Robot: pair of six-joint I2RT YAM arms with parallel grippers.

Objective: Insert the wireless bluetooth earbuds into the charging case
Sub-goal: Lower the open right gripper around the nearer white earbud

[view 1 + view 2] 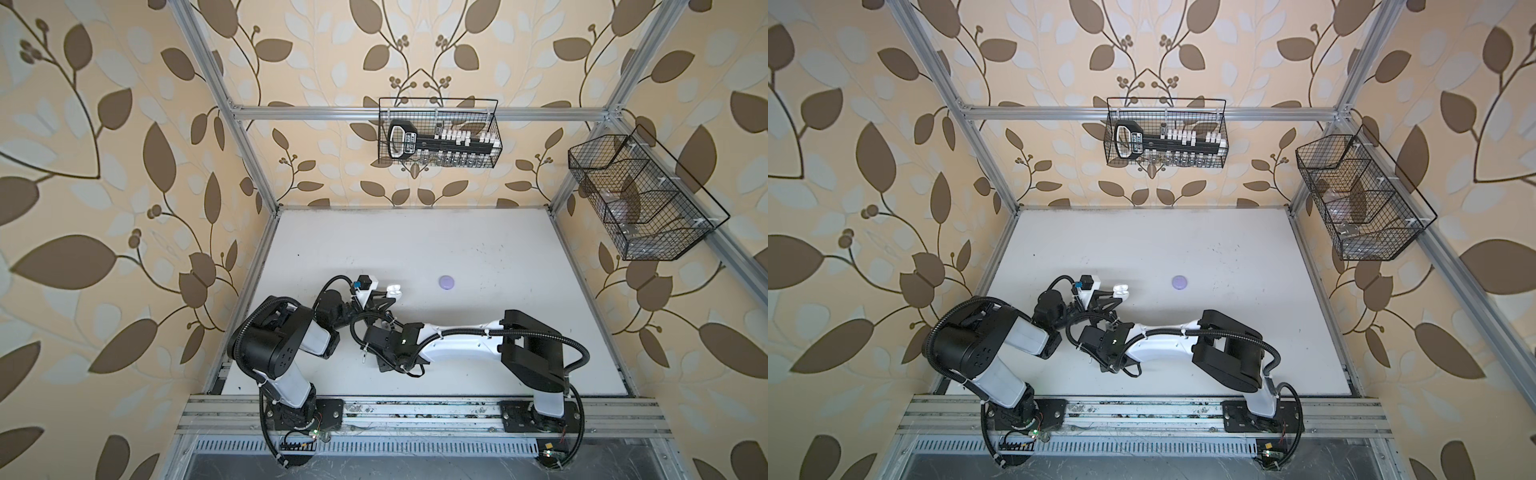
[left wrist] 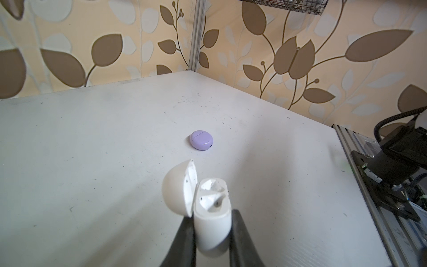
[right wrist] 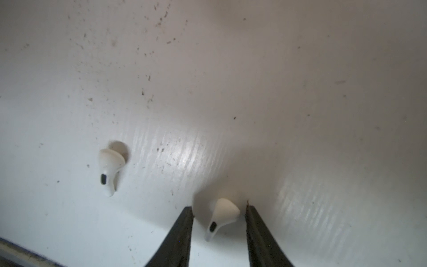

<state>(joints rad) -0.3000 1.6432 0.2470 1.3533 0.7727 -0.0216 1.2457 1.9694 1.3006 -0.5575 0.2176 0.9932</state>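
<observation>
Found open white case (image 1: 395,288) clamped between fingers (image 1: 380,294) of left gripper (image 1: 392,292), over table (image 1: 478,249). Noted round lavender case (image 1: 447,282) lying apart, to its right. Counted 2 wire baskets (image 1: 438,133) hung on frame.

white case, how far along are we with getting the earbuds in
Done: the white case is lid-open in the shut left gripper, both sockets looking empty. In hand: the right gripper straddles one white earbud on the table, not yet gripping. Left: lift and seat it, then the second white earbud lying nearby. The lavender case lies closed; its contents are hidden.
</observation>
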